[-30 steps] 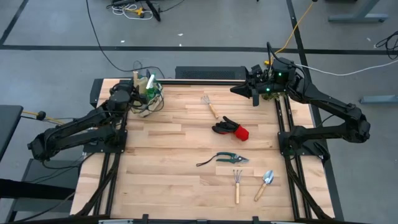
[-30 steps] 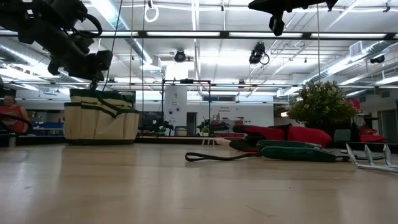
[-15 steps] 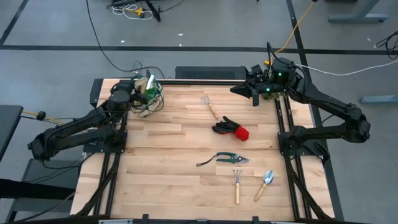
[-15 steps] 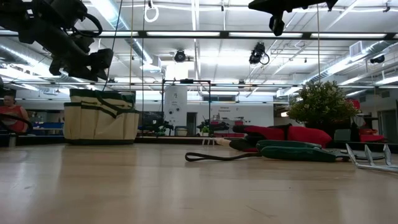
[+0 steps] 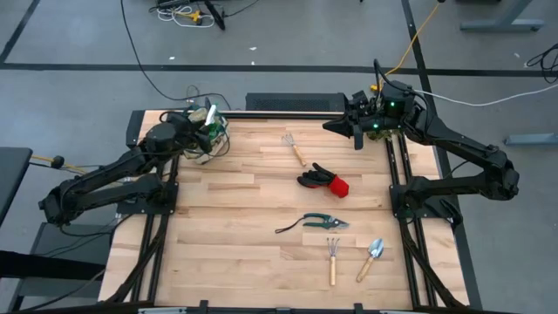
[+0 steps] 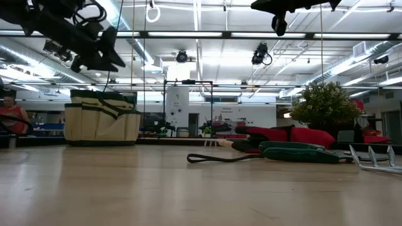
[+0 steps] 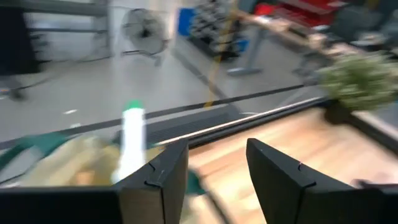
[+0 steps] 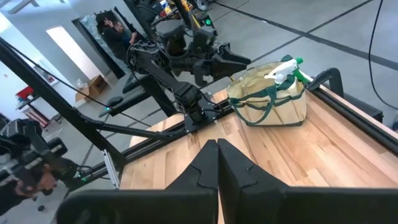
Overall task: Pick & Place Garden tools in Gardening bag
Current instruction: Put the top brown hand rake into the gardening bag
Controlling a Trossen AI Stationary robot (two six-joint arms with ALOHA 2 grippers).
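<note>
The beige gardening bag with green trim stands at the table's far left corner and shows in the low view. A green-and-white spray bottle sticks out of its top. My left gripper is open and empty, above and just left of the bag. My right gripper is shut and empty, high at the far right. On the table lie a wooden-handled rake, black-and-red gloves, pruning shears, a fork and a trowel.
A bushy green plant stands at the table's far right. Dark metal frames run along both sides of the table. A person sits in the room beyond. Bare wood lies between the bag and the tools.
My left gripper has gone up above the bag and moved a little toward the table's middle. The bag and the tools have stayed where they were.
</note>
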